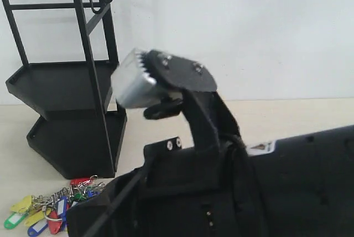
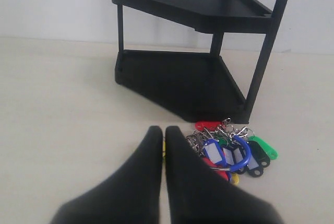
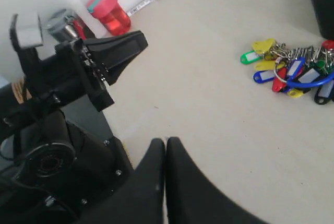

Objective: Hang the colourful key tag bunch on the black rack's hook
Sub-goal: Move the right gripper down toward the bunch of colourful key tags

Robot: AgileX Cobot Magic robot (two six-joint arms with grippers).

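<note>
On the surface (image 2: 62,104) beside the black rack (image 2: 177,78) lies the colourful key tag bunch (image 2: 229,153); left gripper (image 2: 163,131) and right gripper (image 3: 165,142) hover nearby, both closed, empty.

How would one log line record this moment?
colourful key tag bunch on table beside black rack | hook bare | left gripper shut | right gripper shut

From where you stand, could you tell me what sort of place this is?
Most likely a robot test bench in a lab, not a home: a pale table against a blank white wall, staged props on it (a black rack, a key tag bunch), and a robot arm in the foreground.
</note>
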